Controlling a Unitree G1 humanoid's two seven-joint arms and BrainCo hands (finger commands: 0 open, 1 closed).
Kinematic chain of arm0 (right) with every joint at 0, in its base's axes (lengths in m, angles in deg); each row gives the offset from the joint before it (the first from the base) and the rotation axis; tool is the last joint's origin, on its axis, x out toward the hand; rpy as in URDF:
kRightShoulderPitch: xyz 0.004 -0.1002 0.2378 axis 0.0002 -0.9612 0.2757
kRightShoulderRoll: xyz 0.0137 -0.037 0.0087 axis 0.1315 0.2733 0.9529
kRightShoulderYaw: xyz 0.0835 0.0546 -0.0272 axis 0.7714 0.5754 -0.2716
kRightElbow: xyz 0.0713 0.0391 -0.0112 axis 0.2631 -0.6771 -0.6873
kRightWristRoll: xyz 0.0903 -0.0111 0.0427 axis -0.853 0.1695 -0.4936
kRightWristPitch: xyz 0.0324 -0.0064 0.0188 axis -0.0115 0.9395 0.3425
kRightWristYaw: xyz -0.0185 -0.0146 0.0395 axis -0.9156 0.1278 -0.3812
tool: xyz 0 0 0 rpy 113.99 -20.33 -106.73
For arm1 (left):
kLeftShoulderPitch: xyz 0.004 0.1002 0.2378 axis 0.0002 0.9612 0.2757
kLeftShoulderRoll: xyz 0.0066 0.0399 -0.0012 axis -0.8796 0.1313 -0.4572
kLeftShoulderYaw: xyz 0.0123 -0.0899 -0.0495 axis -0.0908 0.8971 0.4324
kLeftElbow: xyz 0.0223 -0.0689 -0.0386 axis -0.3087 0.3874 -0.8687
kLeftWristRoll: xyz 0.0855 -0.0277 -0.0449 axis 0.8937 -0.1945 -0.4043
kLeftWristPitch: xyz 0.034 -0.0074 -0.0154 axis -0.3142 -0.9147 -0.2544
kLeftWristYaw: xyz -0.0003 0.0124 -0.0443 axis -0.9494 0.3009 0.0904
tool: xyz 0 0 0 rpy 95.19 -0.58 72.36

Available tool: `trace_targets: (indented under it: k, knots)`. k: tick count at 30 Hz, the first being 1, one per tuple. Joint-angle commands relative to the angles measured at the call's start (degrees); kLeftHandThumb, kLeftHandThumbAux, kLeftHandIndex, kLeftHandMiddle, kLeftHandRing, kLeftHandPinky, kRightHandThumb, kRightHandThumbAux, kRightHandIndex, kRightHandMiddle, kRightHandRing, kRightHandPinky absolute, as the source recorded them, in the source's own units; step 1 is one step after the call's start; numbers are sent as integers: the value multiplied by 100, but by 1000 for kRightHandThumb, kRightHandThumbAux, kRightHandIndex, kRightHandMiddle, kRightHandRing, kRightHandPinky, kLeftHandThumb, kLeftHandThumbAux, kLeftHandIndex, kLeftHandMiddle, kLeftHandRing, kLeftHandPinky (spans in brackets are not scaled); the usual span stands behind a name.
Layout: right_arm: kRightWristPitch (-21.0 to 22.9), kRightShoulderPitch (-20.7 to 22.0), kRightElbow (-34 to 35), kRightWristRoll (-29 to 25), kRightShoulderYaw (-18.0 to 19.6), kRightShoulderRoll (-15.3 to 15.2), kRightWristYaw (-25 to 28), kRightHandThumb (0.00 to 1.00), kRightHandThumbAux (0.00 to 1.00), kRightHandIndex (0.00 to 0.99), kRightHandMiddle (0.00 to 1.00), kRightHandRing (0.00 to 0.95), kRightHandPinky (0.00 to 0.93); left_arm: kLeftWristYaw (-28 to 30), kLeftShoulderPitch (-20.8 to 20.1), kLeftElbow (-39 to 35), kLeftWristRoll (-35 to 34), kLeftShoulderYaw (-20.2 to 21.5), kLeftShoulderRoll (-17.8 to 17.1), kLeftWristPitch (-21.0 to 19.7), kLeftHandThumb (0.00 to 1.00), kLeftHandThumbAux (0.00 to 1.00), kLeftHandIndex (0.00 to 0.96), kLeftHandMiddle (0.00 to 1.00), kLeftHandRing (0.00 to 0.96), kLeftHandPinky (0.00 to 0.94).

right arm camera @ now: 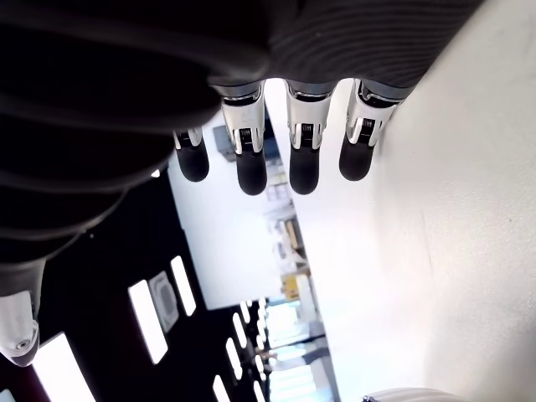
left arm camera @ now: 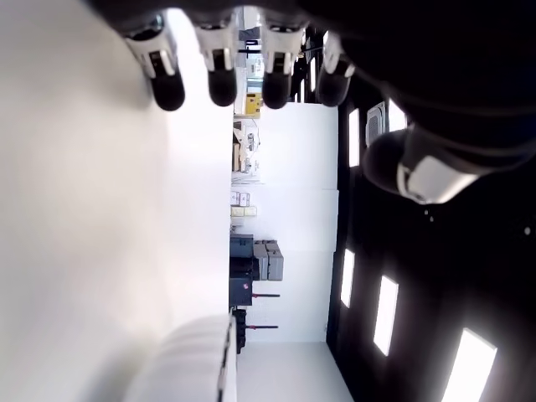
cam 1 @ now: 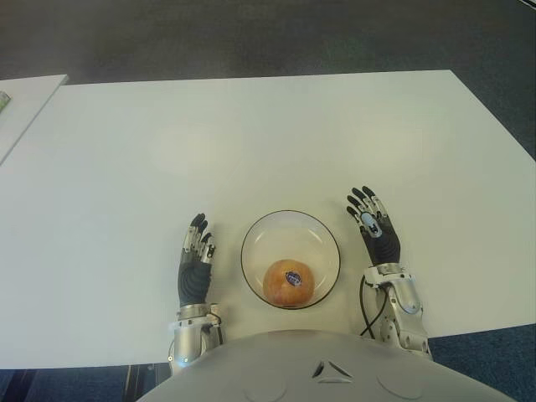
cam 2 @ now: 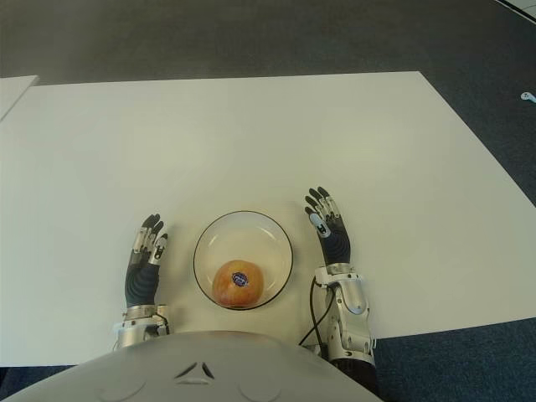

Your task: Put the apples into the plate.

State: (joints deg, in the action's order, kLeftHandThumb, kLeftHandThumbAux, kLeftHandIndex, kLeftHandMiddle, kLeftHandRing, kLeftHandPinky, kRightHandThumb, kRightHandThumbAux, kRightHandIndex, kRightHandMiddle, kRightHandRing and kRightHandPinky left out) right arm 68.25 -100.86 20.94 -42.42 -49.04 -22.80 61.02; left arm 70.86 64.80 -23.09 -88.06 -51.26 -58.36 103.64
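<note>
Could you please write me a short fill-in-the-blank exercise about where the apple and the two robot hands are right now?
1. The apple lies inside the ____.
2. The left robot hand and the right robot hand both hold ____.
3. The plate sits ____ the two robot hands.
4. On top of the apple is a small dark ____.

Missing words: plate; nothing; between; sticker
</note>
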Motion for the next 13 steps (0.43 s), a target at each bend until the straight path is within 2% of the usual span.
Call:
trace_targets:
  k: [1,7,13]
  knots:
    - [90,-104,-241,94,-8,-29,-48,192,518,84,123,92,104,155,-132,116,-303,53,58,-113,87,411,1,0,0,0]
    - [-69,-90,-289,219,-21,-36,-148,165,508,95,113,80,95,227,-274,90,-389,102,34,-194,103,400,6,0,0,0]
    - [-132,-86,-338,153,-18,5,-158,153,516,105,110,78,102,150,-279,-33,-70,111,-71,-370,95,410,9,0,0,0]
